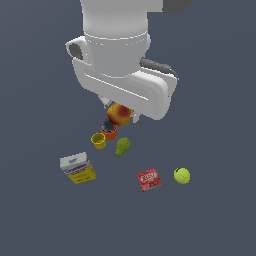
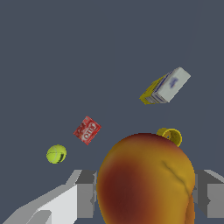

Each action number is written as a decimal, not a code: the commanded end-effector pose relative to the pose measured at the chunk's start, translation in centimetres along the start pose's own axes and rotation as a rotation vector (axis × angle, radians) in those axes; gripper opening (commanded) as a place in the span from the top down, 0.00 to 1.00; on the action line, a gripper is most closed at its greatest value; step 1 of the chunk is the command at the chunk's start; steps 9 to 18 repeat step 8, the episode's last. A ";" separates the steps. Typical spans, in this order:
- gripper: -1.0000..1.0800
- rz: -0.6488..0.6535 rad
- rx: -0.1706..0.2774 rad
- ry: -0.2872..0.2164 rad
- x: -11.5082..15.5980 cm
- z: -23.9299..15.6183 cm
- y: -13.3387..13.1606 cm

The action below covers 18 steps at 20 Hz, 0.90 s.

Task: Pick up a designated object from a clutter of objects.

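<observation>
Orange-red fruit (image 2: 144, 179) in pincer (image 2: 144, 192), raised

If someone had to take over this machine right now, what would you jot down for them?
Gripper: shut on the peach, a finger on each side in the wrist view.
Peach: lifted, hanging under the hand above the orange cup.
Below, untouched: yellow cup, pear, box, red packet, ball.
Done: the pick itself.
Left: probably just hold the grip and keep it raised.
</observation>
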State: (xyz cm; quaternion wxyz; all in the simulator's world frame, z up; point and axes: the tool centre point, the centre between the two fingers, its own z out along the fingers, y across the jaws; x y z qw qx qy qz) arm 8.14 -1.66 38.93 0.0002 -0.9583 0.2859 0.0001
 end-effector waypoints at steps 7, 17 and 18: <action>1.00 -0.001 0.000 0.000 0.7 -1.9 0.4; 1.00 -0.001 0.000 0.000 0.7 -1.9 0.4; 1.00 -0.001 0.000 0.000 0.7 -1.9 0.4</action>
